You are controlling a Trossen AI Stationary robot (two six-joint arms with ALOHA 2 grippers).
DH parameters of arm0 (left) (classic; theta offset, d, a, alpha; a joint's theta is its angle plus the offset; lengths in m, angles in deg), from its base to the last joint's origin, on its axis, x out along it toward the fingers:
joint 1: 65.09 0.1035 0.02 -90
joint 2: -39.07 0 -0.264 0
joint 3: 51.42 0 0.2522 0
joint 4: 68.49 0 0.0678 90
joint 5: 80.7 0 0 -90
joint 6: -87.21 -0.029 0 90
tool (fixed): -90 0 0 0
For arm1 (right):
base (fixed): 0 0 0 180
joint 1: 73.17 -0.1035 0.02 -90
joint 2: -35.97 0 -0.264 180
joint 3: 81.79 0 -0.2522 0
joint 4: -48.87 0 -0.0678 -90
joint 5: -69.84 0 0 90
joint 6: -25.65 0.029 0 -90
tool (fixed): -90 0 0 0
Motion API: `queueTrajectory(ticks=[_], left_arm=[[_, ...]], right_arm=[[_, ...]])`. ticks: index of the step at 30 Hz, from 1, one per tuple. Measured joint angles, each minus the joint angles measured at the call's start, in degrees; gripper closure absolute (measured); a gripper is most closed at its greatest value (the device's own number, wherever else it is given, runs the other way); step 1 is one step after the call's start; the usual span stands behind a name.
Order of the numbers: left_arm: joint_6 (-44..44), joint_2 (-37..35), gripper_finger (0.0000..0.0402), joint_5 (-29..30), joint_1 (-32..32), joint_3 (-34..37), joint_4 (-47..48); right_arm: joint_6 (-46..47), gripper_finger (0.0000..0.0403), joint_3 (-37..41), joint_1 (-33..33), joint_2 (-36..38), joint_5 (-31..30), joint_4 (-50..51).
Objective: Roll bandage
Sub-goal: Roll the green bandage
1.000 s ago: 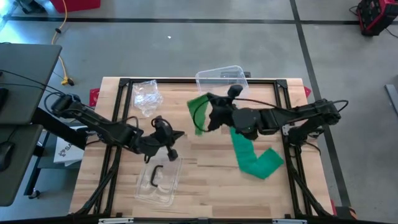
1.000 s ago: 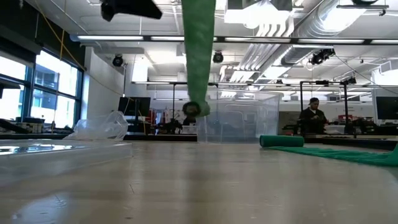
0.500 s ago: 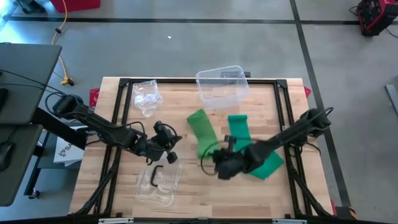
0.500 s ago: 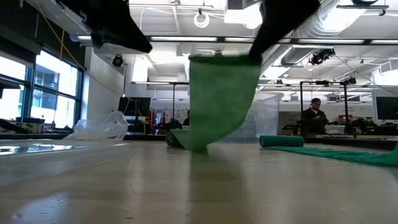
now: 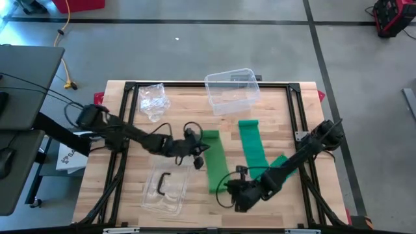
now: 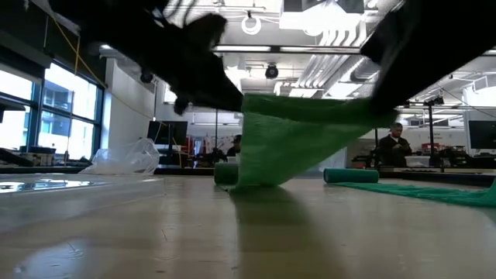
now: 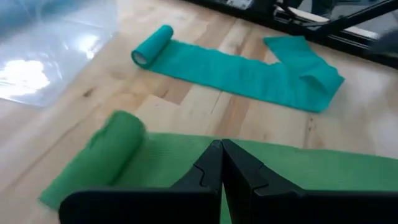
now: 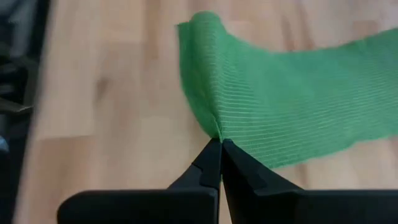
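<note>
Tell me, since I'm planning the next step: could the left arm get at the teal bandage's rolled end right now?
Probably not yet: the left gripper is shut beside the green bandage, which lies between it and the teal bandage.

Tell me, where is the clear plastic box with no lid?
In the high view, the clear plastic box sits at the table's far edge, near the middle, right of the crumpled clear plastic bag and beyond the two green bandage strips.

I'm running this in a big open lab or workshop space: grey concrete floor (image 5: 195,52) with taped lines, exposed ducts (image 6: 341,62) and strip lights overhead, tall windows (image 6: 46,116), and a person (image 6: 390,143) at benches in back.
</note>
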Motion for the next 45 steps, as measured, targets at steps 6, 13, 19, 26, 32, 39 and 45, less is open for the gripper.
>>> queueTrajectory(ticks=[6,13,19,26,32,39,45], left_arm=[[-4.1,8.3,0.0401,-9.0,3.7,-0.4,-7.8],[-4.0,13.9,0.0401,-9.2,7.7,-1.3,-7.2],[-1.0,15.1,0.0401,-8.5,12.7,-1.3,-5.7],[0.4,15.1,0.0401,-9.0,15.6,-1.4,-4.9],[2.9,15.1,0.0402,-8.6,16.2,-1.4,-4.3],[7.2,15.1,0.0402,-8.3,16.2,-1.3,-2.7],[10.0,15.4,0.0402,-6.6,14.8,-1.2,-5.0]], right_arm=[[0.1,0.0403,0.0,-3.1,0.0,-2.9,-1.4],[0.7,0.0403,0.0,-5.0,0.0,-3.1,-1.9],[0.7,0.0403,0.0,-8.6,0.0,-1.2,-3.8],[5.6,0.0403,0.0,-13.9,0.0,-1.2,-7.0],[15.7,0.0403,0.0,-18.8,0.0,-2.4,-8.0],[23.1,0.0403,0.0,-25.1,-0.2,-6.4,-7.7],[24.0,0.0403,0.0,-27.5,-4.0,-4.0,-7.1]])
